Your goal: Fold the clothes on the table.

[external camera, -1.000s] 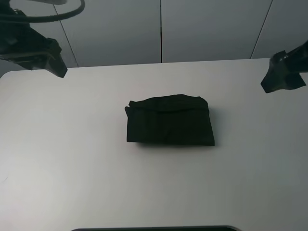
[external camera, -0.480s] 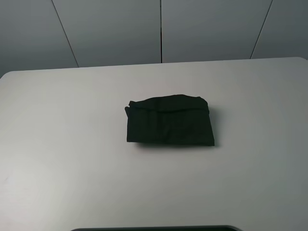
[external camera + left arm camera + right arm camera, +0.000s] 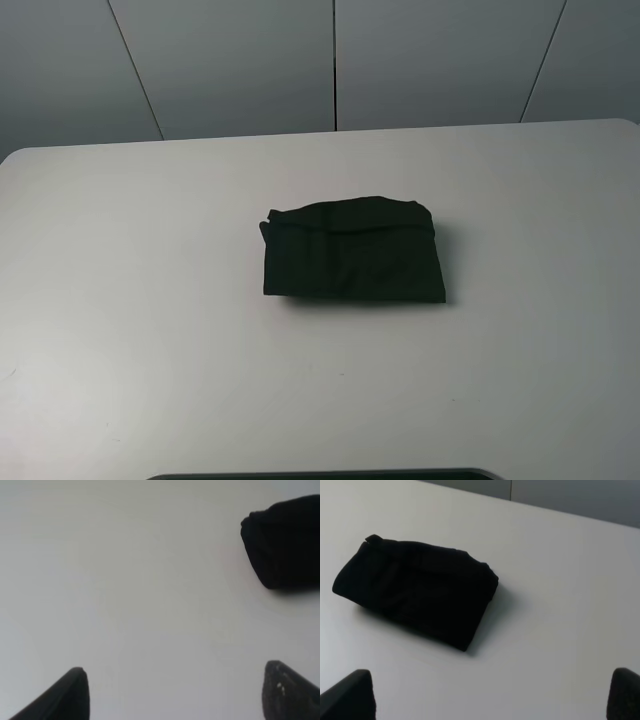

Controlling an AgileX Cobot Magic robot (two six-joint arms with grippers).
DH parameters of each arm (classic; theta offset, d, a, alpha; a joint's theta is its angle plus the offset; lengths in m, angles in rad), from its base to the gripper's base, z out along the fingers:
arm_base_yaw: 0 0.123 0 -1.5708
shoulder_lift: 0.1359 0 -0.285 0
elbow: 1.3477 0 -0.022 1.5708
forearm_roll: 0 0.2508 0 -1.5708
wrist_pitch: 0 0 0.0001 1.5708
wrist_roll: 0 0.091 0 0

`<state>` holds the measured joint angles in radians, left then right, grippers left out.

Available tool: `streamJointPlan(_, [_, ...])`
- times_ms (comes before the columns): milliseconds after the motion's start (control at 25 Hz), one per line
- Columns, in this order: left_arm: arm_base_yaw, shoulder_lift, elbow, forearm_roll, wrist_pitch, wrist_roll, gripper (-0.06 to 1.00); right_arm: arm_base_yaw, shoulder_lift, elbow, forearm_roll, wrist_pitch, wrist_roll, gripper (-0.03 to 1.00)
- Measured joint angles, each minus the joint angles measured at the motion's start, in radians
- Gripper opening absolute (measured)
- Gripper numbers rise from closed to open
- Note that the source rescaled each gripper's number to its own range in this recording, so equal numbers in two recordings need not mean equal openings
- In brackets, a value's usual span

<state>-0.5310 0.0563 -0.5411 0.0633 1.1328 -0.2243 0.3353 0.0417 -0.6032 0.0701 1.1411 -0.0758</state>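
A: What is sitting in the way on the table [image 3: 120, 300]?
B: Only the folded black shirt [image 3: 352, 250], lying near the middle as a low bundle. Bare white surface is showing on every side of it, out to the table's edges.
A: And the claws?
B: The left claw [image 3: 175, 692] is hanging over bare table with the shirt well off to one side. The right claw [image 3: 492, 695] is hanging spread wide, the shirt lying apart from its tips.
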Motion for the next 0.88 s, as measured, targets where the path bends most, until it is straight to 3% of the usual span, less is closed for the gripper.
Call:
streamJointPlan(160, [0.000, -0.050, 0.000, 0.006, 0.002, 0.018, 0.94, 0.000, -0.039, 0.025, 0.013, -0.004, -0.011, 1.00])
streamJointPlan(480, [0.000, -0.056, 0.026, -0.071, -0.040, 0.161, 0.94, 0.000, -0.042, 0.090, 0.112, -0.037, -0.091, 1.00])
streamJointPlan(880, [0.004, -0.056, 0.029, -0.084, -0.044, 0.176, 0.94, 0.000, -0.042, 0.090, 0.122, -0.037, -0.098, 1.00])
